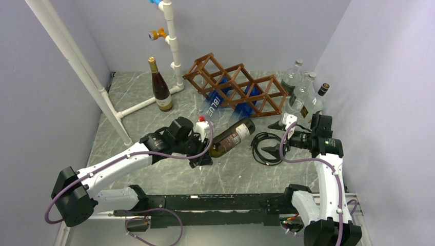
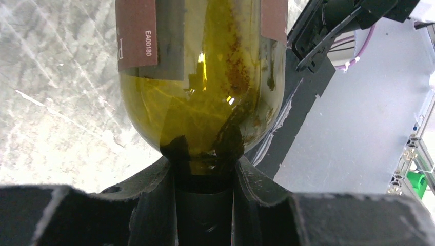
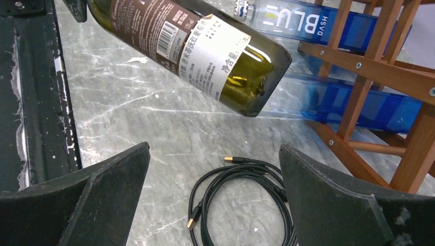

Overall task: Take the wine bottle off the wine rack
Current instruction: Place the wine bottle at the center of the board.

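Near wine rack, left gripper clamps wine bottle.

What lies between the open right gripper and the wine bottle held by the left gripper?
A coiled black cable lies on the marble tabletop between the right gripper and the wine bottle. The right wrist view shows it best; the top view confirms.

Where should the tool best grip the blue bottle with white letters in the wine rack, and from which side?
Grip the blue bottle at its neck end, which sticks out of the wine rack toward the arms. Come from the near side: wooden bars enclose the rest.
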Available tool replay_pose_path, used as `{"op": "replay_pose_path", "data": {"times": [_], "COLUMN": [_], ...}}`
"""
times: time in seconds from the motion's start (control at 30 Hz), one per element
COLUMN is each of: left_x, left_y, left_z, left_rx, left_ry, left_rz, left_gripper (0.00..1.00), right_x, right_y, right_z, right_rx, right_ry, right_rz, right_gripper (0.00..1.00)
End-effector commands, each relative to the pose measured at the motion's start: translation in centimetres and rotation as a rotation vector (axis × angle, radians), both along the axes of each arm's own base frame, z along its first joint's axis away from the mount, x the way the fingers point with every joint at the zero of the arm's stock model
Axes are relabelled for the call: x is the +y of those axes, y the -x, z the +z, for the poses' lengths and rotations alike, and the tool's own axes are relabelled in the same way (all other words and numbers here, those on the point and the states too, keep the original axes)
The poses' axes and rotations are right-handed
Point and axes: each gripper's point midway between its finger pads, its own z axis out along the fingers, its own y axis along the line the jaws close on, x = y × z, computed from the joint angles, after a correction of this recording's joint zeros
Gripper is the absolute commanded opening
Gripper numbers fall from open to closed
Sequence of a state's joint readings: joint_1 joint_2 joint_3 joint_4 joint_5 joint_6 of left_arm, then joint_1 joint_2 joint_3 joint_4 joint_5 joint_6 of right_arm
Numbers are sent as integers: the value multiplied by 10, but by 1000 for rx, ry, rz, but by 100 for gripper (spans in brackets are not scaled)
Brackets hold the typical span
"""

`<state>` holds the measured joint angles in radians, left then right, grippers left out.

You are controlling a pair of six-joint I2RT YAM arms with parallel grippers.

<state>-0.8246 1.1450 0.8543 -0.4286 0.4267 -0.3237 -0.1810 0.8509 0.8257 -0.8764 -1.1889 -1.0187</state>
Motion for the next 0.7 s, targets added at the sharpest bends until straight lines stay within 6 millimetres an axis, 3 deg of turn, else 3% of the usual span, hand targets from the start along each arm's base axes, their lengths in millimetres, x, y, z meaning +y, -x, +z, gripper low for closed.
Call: {"op": "replay_pose_path", "data": {"times": [0.0,0.43,0.67], "left_x": [-29,-62,-73], "left_y": [-1,23,27], "left_z": [39,27,18], "left_rx": [-102,-1,61], "left_ry": [167,167,149], "left_rz": [-78,-193,-223], "left_gripper": [0,0,0], "right_x": [6,14,26], "right_y": [8,23,28], "right_z": [18,18,1], "right_rx": [-97,-190,-220], "right_ry": [-11,21,99], "right_rz": [74,221,369], "right_gripper": [100,100,100]}}
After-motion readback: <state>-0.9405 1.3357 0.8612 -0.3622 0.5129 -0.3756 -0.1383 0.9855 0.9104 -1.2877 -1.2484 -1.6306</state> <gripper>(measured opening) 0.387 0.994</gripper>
